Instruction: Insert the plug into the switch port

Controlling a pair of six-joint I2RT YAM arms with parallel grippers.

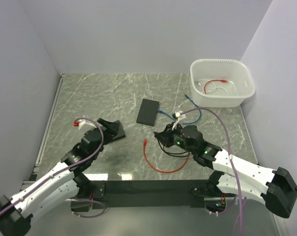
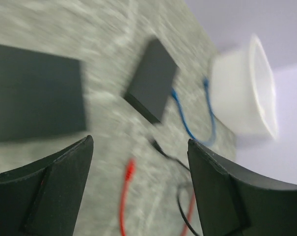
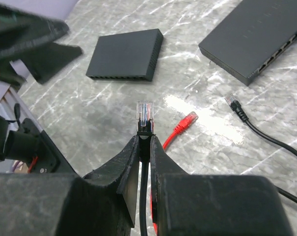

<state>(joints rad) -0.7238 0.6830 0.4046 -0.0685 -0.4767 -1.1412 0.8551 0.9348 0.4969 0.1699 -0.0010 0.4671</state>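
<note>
My right gripper [image 1: 164, 134] is shut on the black cable just behind its clear plug [image 3: 145, 114], which sticks out past the fingertips above the table. Two flat black switches lie ahead. One [image 3: 126, 54] has ports along its near edge and sits by my left gripper [image 1: 109, 129]. The other [image 3: 256, 35], at the table's middle [image 1: 148, 112], shows a row of ports on its right edge. My left gripper [image 2: 139, 141] is open and empty, hovering at the nearer switch [image 2: 35, 98]; its view is blurred.
A red cable [image 1: 160, 167] loops on the table, its plug [image 3: 189, 119] just past my right fingertips. The black cable's other plug [image 3: 235, 104] lies nearby. A blue cable [image 1: 192, 115] runs toward a white bin [image 1: 246, 88] at the back right, which holds more cables.
</note>
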